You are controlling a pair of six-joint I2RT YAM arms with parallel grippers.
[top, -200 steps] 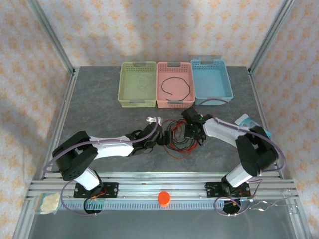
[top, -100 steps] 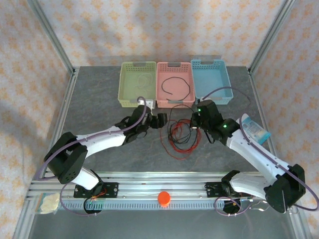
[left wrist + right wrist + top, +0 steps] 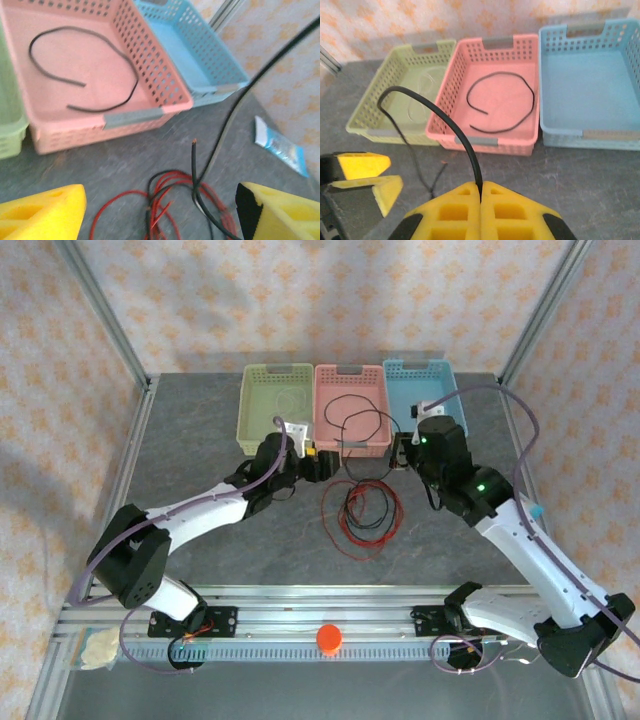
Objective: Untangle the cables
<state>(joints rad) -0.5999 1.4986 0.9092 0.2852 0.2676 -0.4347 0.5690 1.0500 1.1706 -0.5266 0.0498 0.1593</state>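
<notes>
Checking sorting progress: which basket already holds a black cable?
The pink middle basket; a black cable curls on its floor. The green basket holds a pale cable, the blue basket none.

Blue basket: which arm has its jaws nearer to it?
Right. The right arm has its jaws just by the blue basket; the left arm, before the pink basket.

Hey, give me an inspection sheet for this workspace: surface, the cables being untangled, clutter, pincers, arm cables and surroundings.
Surface: grey table, bare around the pile.
Job's things: red and black tangle on the table; loose black cable in pink basket; pale cable in green basket; blue basket holds nothing.
Clutter: blue-white tube at the table's right; orange knob on the front rail.
Grippers: left pincer open near the tangle; right pincer shut on a black strand rising from it.
Cables: purple-grey arm cables arc above the arms.
Surroundings: patterned walls, metal frame.
</notes>
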